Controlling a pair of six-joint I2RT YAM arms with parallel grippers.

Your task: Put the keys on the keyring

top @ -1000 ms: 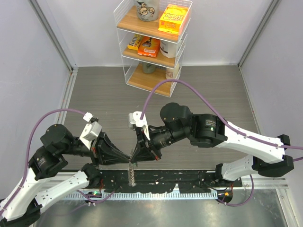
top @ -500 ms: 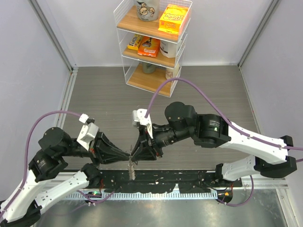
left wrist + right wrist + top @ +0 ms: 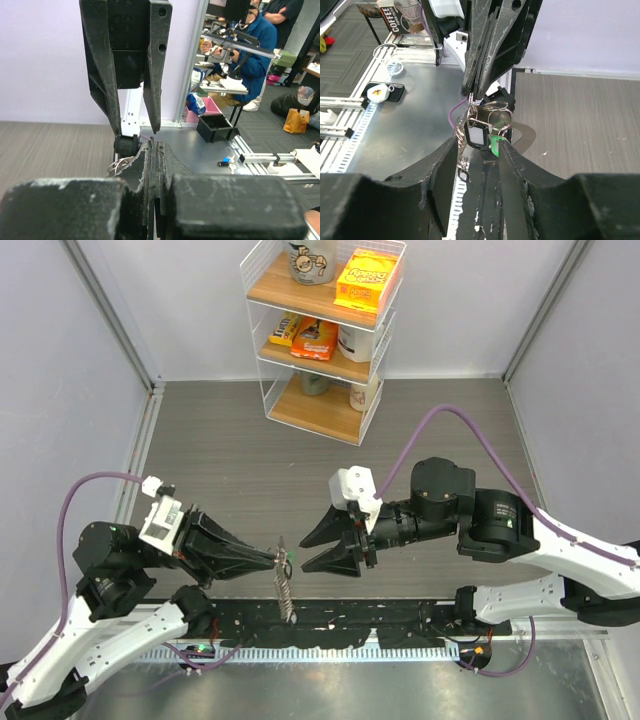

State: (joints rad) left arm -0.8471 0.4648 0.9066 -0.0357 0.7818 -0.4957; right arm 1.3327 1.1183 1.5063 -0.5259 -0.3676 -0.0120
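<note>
My left gripper (image 3: 275,560) is shut on the keyring (image 3: 285,590), whose grey chain hangs down from the fingertips. The right wrist view shows the keyring's wire rings (image 3: 492,112), its green piece (image 3: 495,145) and the chain (image 3: 459,131) hanging under the left fingers (image 3: 485,55). A dark-headed key with a pale face (image 3: 476,134) hangs on those rings. My right gripper (image 3: 303,552) is open, just right of the keyring, and holds nothing. Its tips (image 3: 476,145) point at the hanging pieces without gripping them. In the left wrist view my left gripper (image 3: 154,147) is pressed shut.
A white wire shelf (image 3: 325,330) with boxes and cups stands at the back. A black rail (image 3: 400,625) runs along the near edge. A small blue-and-silver thing (image 3: 226,161) lies on the metal bench.
The right gripper has opened and drawn back to the right, off the keyring. The left gripper stays shut on the keyring and has risen slightly.
</note>
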